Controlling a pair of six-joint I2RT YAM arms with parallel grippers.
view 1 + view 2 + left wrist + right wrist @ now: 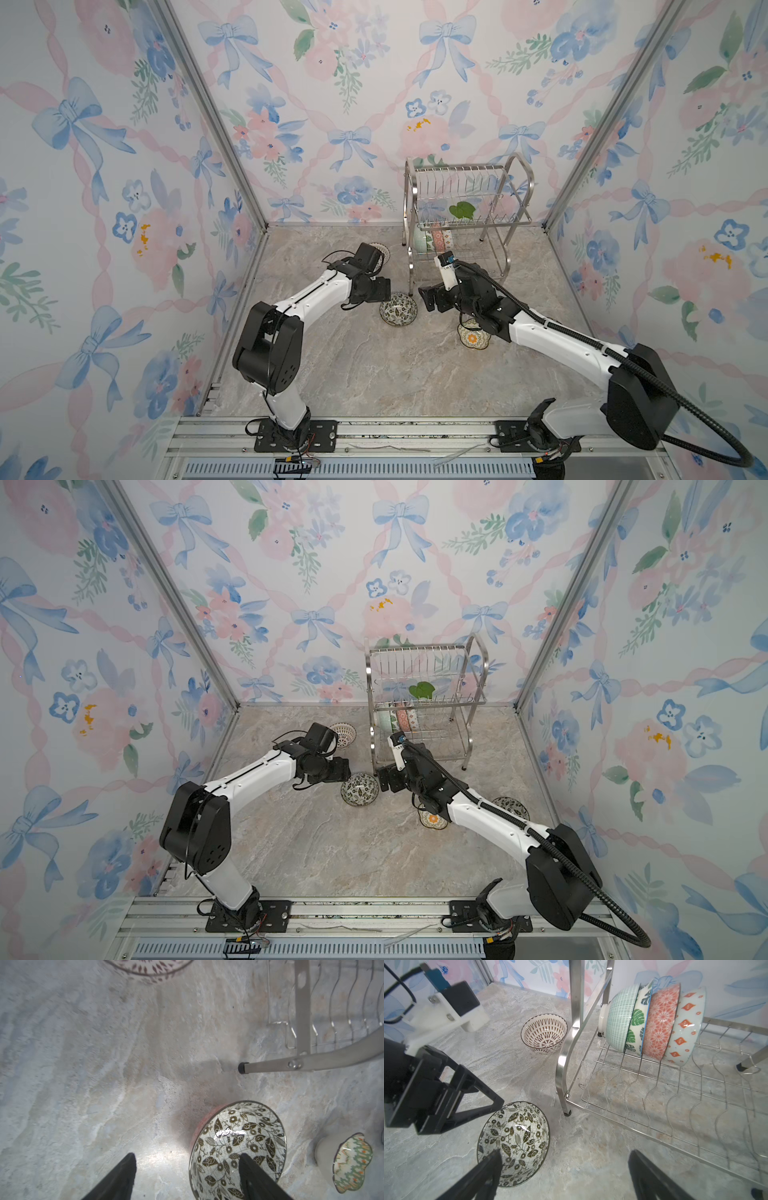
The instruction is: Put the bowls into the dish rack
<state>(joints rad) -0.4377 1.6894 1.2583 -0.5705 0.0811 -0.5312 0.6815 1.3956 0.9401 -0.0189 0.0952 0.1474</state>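
Alu rail (pixel 415 428) front; marble-look tabletop (pixel 374 374) w/ dish rack (pixel 469 225); floral wallpaper walls (pixel 332 83).

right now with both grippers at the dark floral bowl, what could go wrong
1. The open left gripper and open right gripper closely flank the dark floral bowl; if both reach in, they may collide or shove it.
2. That bowl sits near the front leg of the dish rack, so a nudge could knock it against the steel.
3. The scalloped bowl lies under the right arm; lowering the arm might hit it.
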